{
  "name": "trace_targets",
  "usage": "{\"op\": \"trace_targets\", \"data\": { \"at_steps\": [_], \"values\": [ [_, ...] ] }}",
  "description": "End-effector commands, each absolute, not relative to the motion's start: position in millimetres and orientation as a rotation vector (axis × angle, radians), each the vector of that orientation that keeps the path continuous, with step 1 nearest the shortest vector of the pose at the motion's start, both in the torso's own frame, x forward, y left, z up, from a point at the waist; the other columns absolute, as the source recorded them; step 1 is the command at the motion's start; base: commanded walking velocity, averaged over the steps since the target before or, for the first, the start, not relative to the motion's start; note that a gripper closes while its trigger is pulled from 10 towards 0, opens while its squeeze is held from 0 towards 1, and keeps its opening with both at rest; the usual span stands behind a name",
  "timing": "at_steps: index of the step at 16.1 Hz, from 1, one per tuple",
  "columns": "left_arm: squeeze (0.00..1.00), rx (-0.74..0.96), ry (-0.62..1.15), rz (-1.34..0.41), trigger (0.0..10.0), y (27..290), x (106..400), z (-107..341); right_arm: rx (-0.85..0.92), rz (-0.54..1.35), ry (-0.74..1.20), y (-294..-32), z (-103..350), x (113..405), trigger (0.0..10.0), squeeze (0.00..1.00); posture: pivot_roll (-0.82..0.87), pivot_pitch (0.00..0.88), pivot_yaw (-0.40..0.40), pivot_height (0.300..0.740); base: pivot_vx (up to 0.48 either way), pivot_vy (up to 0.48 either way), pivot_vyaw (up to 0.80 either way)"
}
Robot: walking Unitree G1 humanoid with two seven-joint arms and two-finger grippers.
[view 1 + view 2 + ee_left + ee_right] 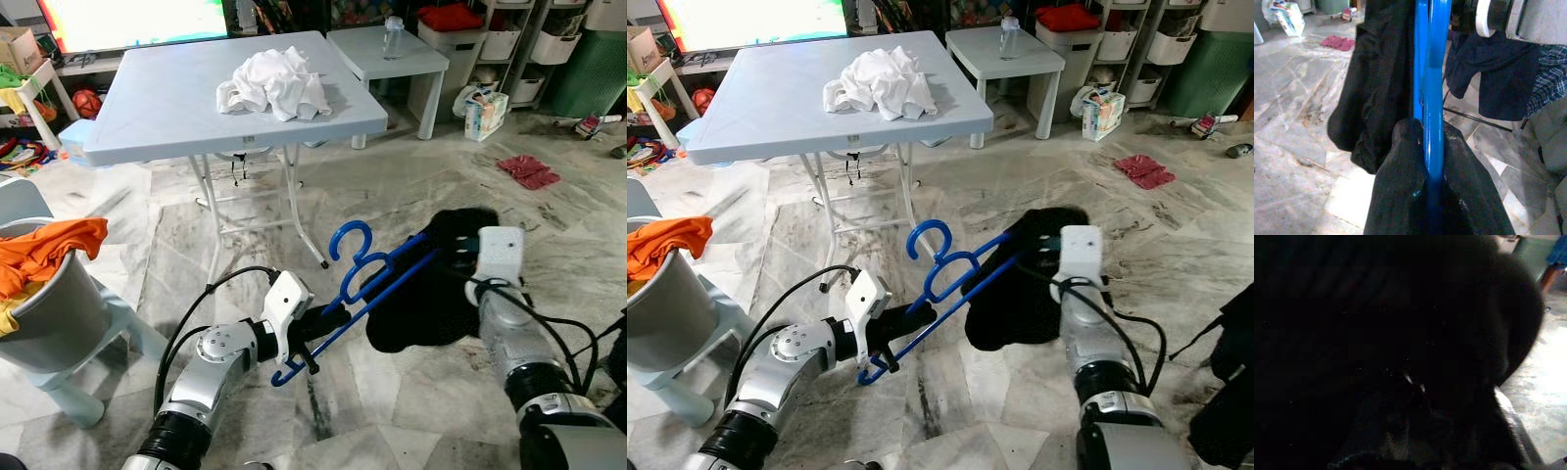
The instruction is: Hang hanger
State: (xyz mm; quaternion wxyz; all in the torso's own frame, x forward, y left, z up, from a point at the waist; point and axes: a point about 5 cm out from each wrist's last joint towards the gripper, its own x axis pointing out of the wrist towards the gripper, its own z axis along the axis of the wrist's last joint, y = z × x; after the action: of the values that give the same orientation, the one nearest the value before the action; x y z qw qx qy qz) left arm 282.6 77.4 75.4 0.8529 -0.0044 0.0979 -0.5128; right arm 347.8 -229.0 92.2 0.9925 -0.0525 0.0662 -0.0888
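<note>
A blue plastic hanger (364, 277) is held low over the marble floor, its hook pointing up. My left gripper (312, 333) is shut on the hanger's lower end; in the left wrist view the black fingers (1400, 171) pinch the blue bar (1433, 98). A black garment (431, 299) is draped over the hanger's far end and sags toward the floor. My right gripper (458, 253) reaches into that black cloth from the right. The cloth hides its fingers, and the right wrist view is nearly black with the garment (1400, 333) pressed close.
A grey folding table (147, 108) with a white cloth heap (274, 83) stands ahead. A small white table (411, 61) with a bottle is behind it. A grey basket (49, 313) of orange clothes sits at the left. A red cloth (529, 170) lies on the floor.
</note>
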Motion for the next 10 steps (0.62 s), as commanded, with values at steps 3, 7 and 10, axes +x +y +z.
{"op": "trace_targets", "data": {
  "at_steps": [3, 7, 10],
  "values": [
    [0.00, 0.012, 0.179, -1.080, 0.0, 78.0, 282.3, 77.7, -0.084, -0.196, 0.063, -230.9, 105.1, 353.3, 0.0, 0.00, -0.05, 0.002, 0.016, 0.740, 0.000, 0.000, 0.00],
    [0.00, 0.015, 0.181, -1.075, 0.0, 78.1, 281.7, 76.0, -0.053, -0.191, 0.049, -229.1, 106.7, 354.7, 0.0, 0.00, -0.05, 0.000, 0.015, 0.740, 0.000, 0.000, 0.00],
    [0.00, 0.022, 0.181, -1.072, 0.0, 78.9, 279.6, 74.5, -0.049, -0.204, 0.036, -230.8, 110.1, 356.3, 0.0, 0.00, -0.05, 0.000, 0.016, 0.740, 0.000, 0.000, 0.00]
  ]
}}
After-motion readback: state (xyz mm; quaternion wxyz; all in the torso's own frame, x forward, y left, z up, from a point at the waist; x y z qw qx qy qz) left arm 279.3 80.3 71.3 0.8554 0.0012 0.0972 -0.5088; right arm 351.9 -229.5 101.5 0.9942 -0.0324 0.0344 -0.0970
